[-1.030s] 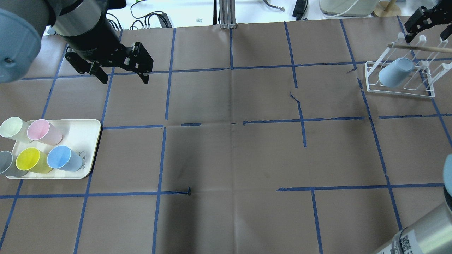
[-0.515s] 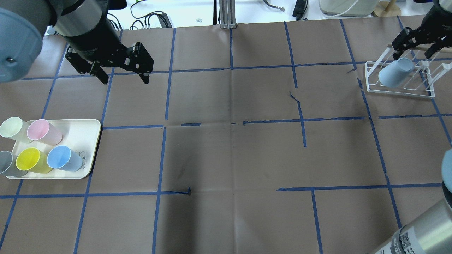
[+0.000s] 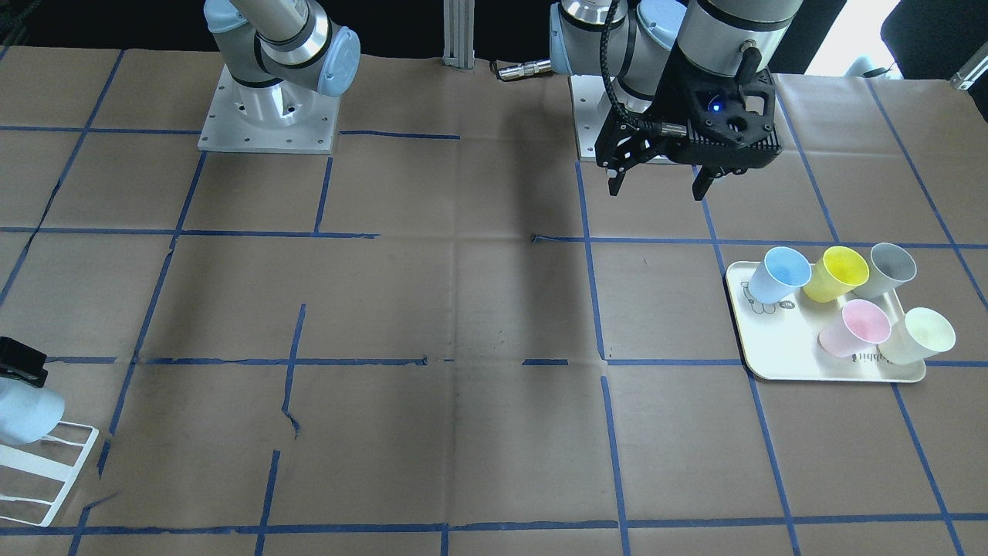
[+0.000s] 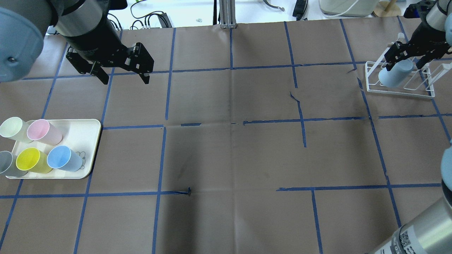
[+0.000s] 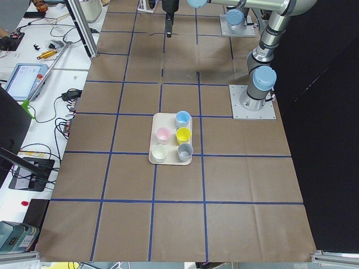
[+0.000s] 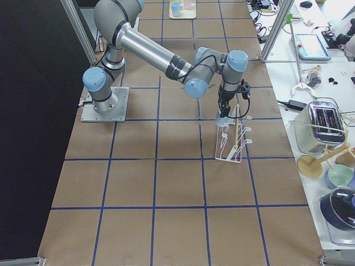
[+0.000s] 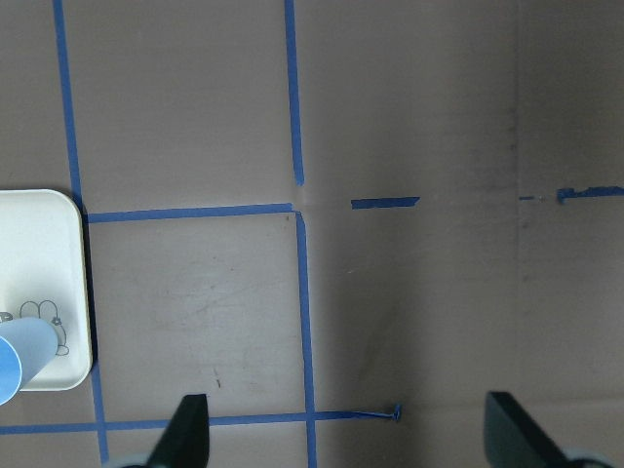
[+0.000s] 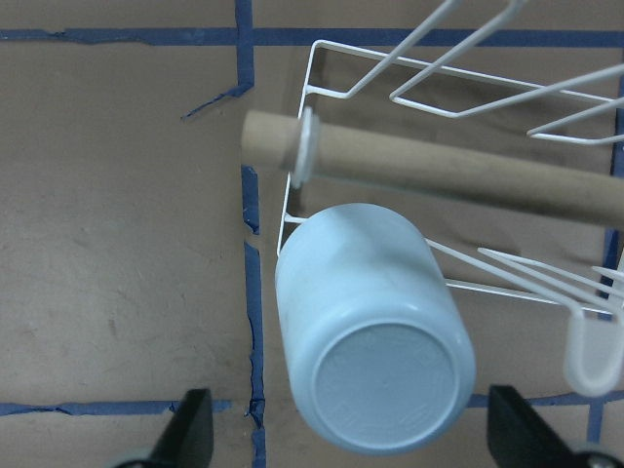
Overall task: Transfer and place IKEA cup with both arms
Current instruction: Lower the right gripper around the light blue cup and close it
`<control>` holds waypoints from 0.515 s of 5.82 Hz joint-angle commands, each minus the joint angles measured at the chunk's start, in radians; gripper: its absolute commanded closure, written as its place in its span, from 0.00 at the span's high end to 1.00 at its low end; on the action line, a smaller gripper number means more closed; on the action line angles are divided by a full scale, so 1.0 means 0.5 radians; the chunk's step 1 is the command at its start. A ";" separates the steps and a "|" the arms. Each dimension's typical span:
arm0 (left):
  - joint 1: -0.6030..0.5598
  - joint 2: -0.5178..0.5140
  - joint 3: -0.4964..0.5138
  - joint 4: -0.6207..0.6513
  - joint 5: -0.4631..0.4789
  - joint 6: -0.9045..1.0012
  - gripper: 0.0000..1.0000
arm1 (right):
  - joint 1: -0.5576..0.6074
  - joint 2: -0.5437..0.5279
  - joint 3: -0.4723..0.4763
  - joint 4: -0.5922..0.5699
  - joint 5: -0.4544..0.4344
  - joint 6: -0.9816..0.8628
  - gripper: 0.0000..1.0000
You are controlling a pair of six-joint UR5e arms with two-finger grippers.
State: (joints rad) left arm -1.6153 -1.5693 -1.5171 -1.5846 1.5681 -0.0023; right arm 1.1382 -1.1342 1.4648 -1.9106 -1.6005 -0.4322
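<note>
One pale-blue IKEA cup (image 4: 394, 76) hangs upside down and tilted on a white wire rack (image 4: 367, 77) at the far right. In the right wrist view its base (image 8: 375, 331) faces the camera. My right gripper (image 4: 406, 60) is open just above this cup, its fingers straddling the cup without touching it. A second pale-blue cup (image 4: 63, 158) stands on the cream tray (image 4: 88, 141) at the left. My left gripper (image 4: 123, 76) is open and empty, hovering above the table beyond the tray.
The tray also holds a pink cup (image 4: 42, 131), a yellow cup (image 4: 31, 159), a pale-green cup (image 4: 12, 128) and a grey cup (image 4: 5, 164). A wooden rod (image 8: 468, 171) runs across the rack top. Blue tape lines grid the brown table.
My right gripper has moved from the far right corner down and inward until it is over the cup on the rack. The left arm and the tray cups have not moved.
</note>
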 commanded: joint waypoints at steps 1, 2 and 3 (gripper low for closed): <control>-0.003 0.000 0.000 0.000 -0.001 0.001 0.98 | 0.000 0.029 0.007 -0.044 -0.005 -0.004 1.00; 0.000 -0.012 0.003 0.000 -0.019 -0.002 0.98 | 0.000 0.038 0.010 -0.111 -0.002 -0.004 1.00; -0.003 -0.012 0.003 0.000 -0.019 0.001 0.98 | 0.000 0.047 0.031 -0.164 -0.002 -0.007 1.00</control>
State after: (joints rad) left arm -1.6160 -1.5739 -1.5160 -1.5846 1.5607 -0.0023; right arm 1.1382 -1.1152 1.4725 -1.9663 -1.6017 -0.4345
